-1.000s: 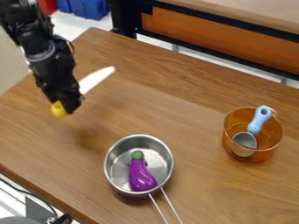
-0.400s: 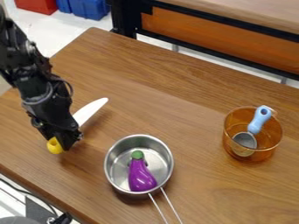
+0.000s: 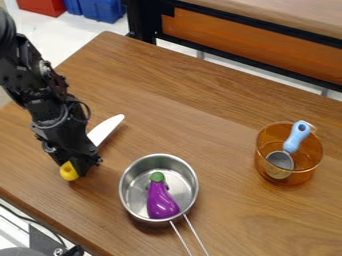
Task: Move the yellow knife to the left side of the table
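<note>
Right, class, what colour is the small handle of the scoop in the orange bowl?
The handle is light blue, in the camera view.

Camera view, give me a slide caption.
Robot gripper at yellow-handled knife, left of a steel pan holding a toy eggplant.

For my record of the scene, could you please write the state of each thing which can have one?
Gripper, jaws closed on the knife's handle
Yellow knife, gripped, white blade slanting to the upper right of the view
Saucepan, upright, uncovered, occupied
Eggplant, lying in the saucepan
Orange container, upright, open, occupied
Blue-handled utensil, leaning in the container, handle up
</note>
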